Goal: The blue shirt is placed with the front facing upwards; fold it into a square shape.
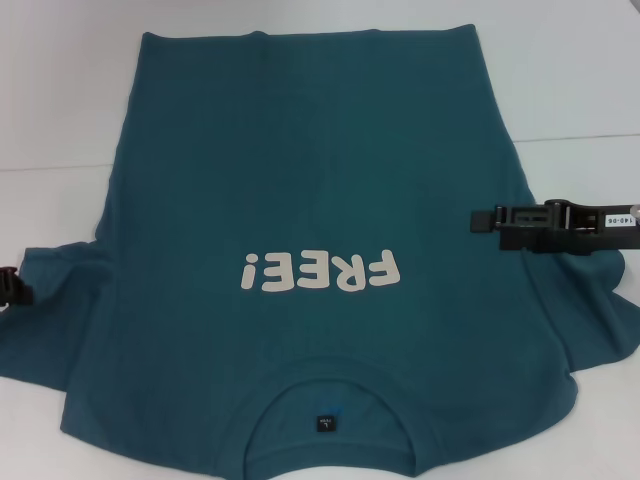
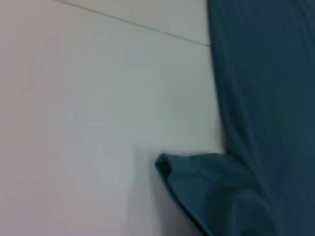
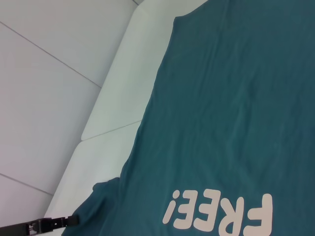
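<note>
Head view: blue shirt [image 1: 300, 200] flat, unfolded, right gripper [image 1: 487, 220] at 3 o'clock, left gripper [image 1: 12, 287] at 9, grip unclear on both.

The blue shirt [image 1: 300, 200] lies flat on its back, spread out wide. Its white FREE! letters face up. The round collar sits at the near edge

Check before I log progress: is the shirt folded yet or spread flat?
Spread flat: the blue shirt lies front up, FREE! print, collar and both sleeves showing, nothing turned over.
</note>
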Motion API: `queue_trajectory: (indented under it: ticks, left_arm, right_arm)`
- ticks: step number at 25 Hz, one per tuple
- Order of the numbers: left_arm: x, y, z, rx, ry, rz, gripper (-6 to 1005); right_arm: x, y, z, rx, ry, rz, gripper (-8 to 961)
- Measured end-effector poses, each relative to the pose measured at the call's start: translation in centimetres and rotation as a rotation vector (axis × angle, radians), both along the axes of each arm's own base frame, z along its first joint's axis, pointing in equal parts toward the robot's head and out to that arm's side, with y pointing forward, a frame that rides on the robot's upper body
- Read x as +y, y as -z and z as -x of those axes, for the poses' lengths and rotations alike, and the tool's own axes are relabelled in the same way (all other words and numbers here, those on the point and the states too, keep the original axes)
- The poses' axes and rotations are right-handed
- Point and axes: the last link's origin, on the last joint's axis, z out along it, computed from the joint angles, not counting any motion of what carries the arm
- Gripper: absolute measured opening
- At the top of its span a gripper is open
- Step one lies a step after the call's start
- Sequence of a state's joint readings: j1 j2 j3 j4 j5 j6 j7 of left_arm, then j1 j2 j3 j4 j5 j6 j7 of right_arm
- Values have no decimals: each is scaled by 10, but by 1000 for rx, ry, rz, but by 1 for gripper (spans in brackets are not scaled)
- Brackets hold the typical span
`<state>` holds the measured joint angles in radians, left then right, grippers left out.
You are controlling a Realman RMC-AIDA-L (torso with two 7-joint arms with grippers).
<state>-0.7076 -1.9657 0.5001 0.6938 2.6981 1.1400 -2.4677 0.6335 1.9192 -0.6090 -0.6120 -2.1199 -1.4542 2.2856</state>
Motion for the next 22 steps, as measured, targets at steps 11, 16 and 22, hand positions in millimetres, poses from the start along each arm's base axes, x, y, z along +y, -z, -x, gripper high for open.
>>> queue_trajectory:
  ticks: [11, 16, 22]
  left_arm:
    - [10, -3, -34, -79, 24, 61, 13]
    - [18, 0, -50, -98, 37, 69, 13]
    - [24, 12, -66, -124, 49, 83, 12]
  right_arm:
    - [0, 1, 0, 5, 1, 0, 920]
    - [-1, 2, 1, 9, 6, 3, 920]
    - [0, 3, 1, 10, 5, 4, 920]
